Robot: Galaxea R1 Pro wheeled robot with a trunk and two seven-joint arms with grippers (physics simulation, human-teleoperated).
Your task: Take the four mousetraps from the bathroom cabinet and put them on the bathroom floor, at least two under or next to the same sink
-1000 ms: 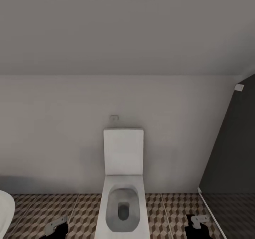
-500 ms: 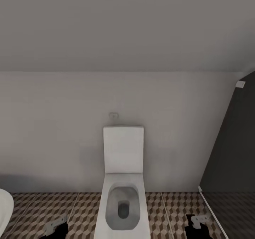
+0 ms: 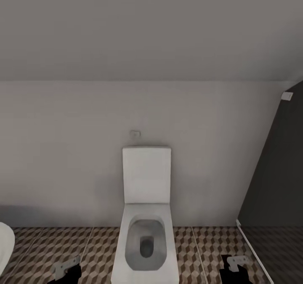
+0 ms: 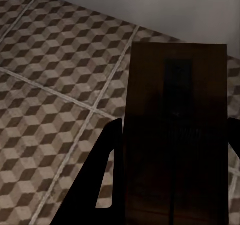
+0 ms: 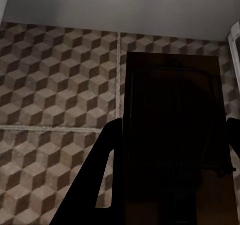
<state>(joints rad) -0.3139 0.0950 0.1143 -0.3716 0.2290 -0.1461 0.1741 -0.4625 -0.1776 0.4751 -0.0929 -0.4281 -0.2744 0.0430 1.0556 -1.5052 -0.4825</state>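
A: Biggest first?
B: Plain wall (image 3: 63, 149), then bathroom floor (image 3: 97, 242), cube tiles. White toilet (image 3: 146, 216) stood centre against the wall.
A: Grippers?
B: Left gripper (image 4: 172, 150) was clamped on a mousetrap (image 4: 175, 110), board flat between both fingers, above the tiles. Right gripper (image 5: 172, 150) likewise clamped on a second mousetrap (image 5: 172, 115), wire bar showing.
A: Head view?
B: Both grippers sat low, either side of the toilet.

The toilet (image 3: 145, 233) is cut off at 6 o'clock of the head view. A white rounded thing (image 3: 5, 244) at 8 o'clock is cut by the edge. Both mousetraps (image 4: 175, 135) (image 5: 172, 140) are dark, and their near ends leave the wrist pictures.
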